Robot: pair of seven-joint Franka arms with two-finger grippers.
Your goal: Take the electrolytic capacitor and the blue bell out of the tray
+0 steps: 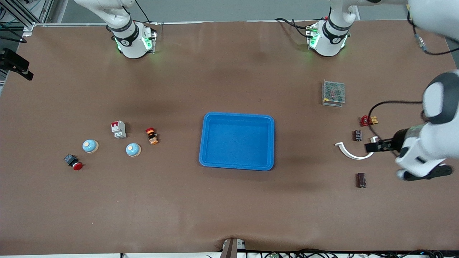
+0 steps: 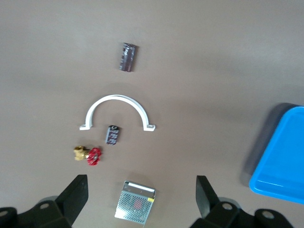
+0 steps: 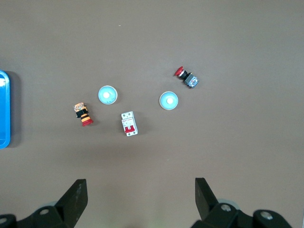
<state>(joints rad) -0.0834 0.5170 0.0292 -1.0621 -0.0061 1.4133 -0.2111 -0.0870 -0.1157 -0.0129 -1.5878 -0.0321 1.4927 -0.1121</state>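
Nearest the front camera we note a dark electrolytic capacitor (image 1: 360, 180) lying on the brown surface (image 1: 229, 215) toward the left arm's end. Farther from the camera we see a white curved clamp (image 1: 353, 151), a smaller dark capacitor (image 1: 357, 135) just beside it, then a red-handled brass valve (image 1: 367, 120), then a small metal mesh box (image 1: 333, 93).

Mid-surface we log the blue tray (image 1: 270, 143); nothing lies in it.

Toward the right arm's end we count two blue bells: one bell (image 1: 133, 149) closer to the tray, a second bell (image 1: 90, 146) farther toward that end. Between and slightly farther from the camera stands a white circuit breaker (image 1: 118, 129). An orange-and-red button switch (image 1: 152, 136) lies between the first bell and the tray. A red push button (image 1: 73, 162) with a dark body sits close to the second bell, nearer the camera.

We find the left gripper (image 2: 141, 192) up over the clamp group, jaws spread wide, nothing between them. We find the right gripper (image 3: 140, 194) up over the bells and breaker, jaws likewise wide and holding nothing.
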